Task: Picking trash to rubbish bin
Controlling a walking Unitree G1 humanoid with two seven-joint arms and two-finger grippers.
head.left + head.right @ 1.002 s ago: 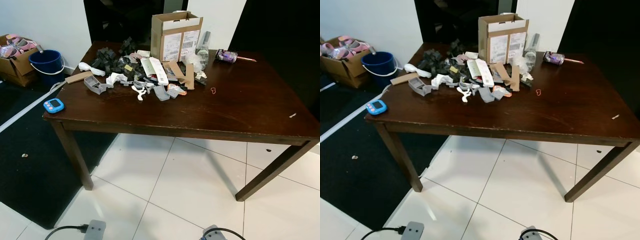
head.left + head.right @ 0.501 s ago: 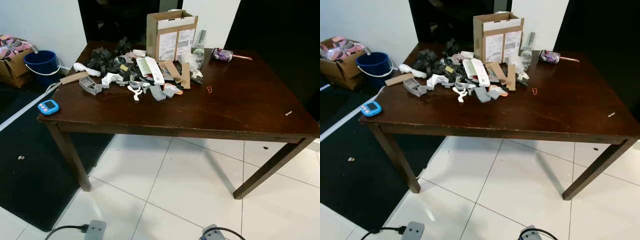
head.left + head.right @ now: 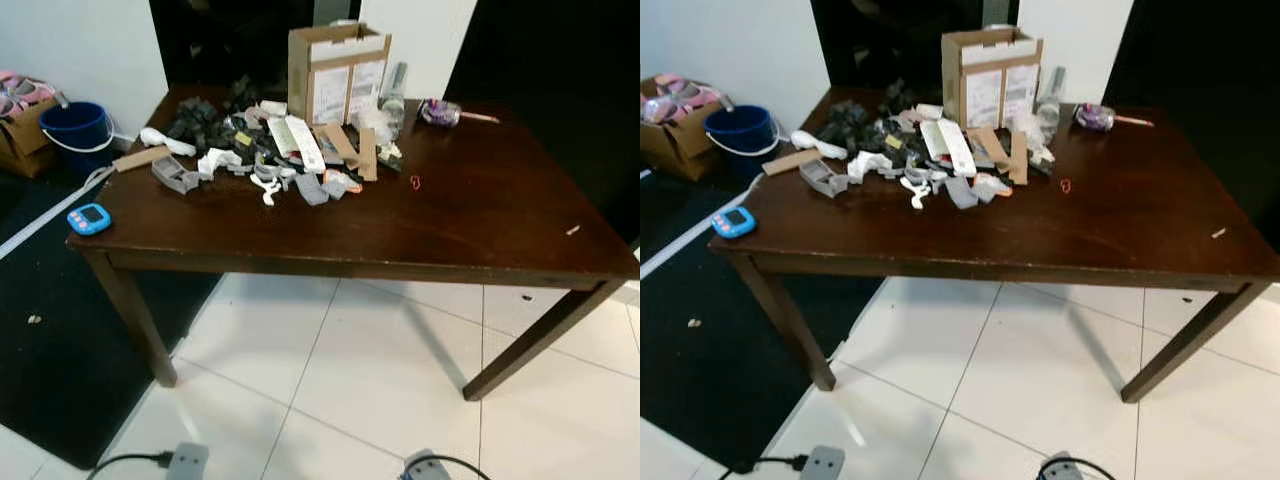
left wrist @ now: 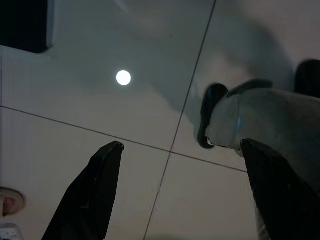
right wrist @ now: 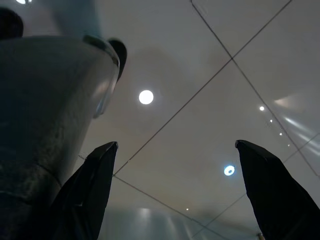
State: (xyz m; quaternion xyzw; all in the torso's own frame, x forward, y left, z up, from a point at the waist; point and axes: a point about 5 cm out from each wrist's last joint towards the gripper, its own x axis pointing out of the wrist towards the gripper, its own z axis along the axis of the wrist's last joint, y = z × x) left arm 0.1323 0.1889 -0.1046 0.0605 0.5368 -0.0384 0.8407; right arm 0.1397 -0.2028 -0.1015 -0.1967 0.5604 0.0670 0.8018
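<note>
Floor (image 3: 380, 380): glossy white square tiles with thin dark grout lines; a black mat (image 3: 50, 370) covers the part on the robot's left.
Table (image 3: 480, 215): large, rectangular, dark polished wood with a slight sheen, on slanting square legs.
Cardboard box (image 3: 337, 72): brown, upright, flaps open, white printed labels on its front; it stands at the far edge of the table.
Trash pile (image 3: 270, 150): spread over the far left part of the table, touching the foot of the cardboard box; dark grey and black foam-like blocks, pale crumpled scraps, flat brown card strips, a white printed packet and grey plastic pieces.
Bucket (image 3: 75, 125): round, blue plastic with a pale wire handle, on the floor beyond the table's left end; this is the only bin-like container in sight.
Box of oddments (image 3: 20, 110): open brown cardboard holding pink things, just beside the bucket.
Bottle (image 3: 393, 90): clear plastic, upright, beside the cardboard box.
Timer (image 3: 88, 218): small, blue, rounded, with a dark screen, lying at the near left corner of the table.
Left gripper (image 4: 182, 195): hangs over the tiles, its two black tapered fingers spread wide apart, gripping nothing.
Right gripper (image 5: 180, 192): hangs likewise over the shiny tiles, fingers parted wide, holding nothing.
</note>
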